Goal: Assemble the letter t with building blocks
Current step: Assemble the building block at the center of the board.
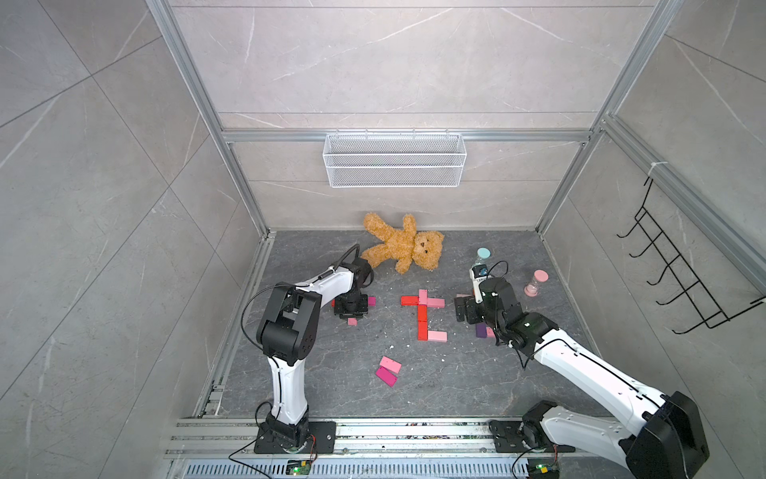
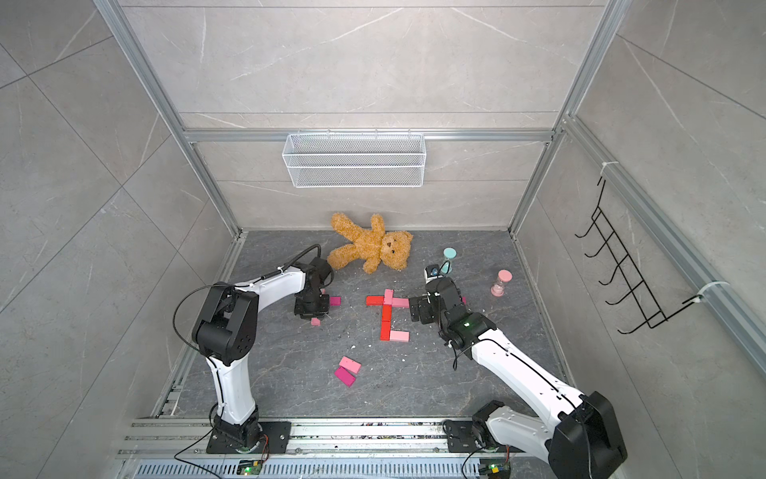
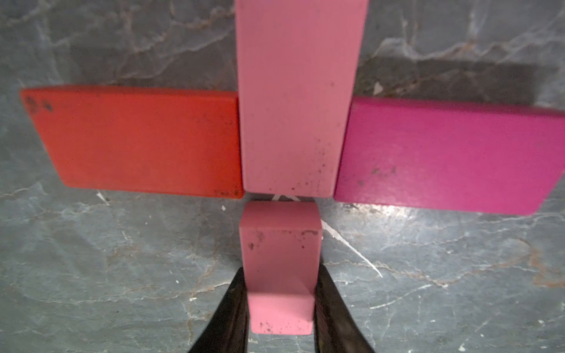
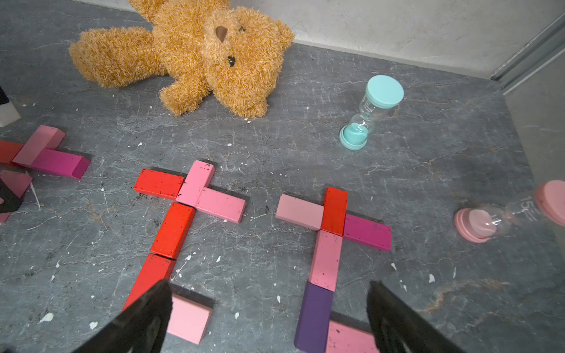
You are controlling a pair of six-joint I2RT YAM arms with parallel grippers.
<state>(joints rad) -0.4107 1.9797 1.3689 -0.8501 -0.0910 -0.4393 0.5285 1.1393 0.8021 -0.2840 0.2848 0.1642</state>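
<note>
My left gripper [image 3: 280, 272] is shut on a light pink building block [image 3: 279, 250], low over the floor. The block's far end almost meets a cross of a red block [image 3: 137, 140], a pink block [image 3: 293, 107] and a magenta block [image 3: 443, 156]. In both top views this gripper [image 1: 351, 309] hides most of that cross. A red and pink t [image 1: 422, 311] lies mid-floor. My right gripper [image 4: 268, 287] hangs open and empty above a third t [image 4: 331, 232] with a purple block [image 4: 315, 314] in its stem. Two loose blocks, pink [image 1: 390, 365] and magenta [image 1: 386, 376], lie nearer the front.
A teddy bear [image 1: 404, 244] lies at the back wall. A teal hourglass [image 1: 483, 254] and a pink hourglass [image 1: 536, 283] stand at the back right. A wire basket [image 1: 393, 159] hangs on the back wall and a hook rack [image 1: 679, 273] on the right wall.
</note>
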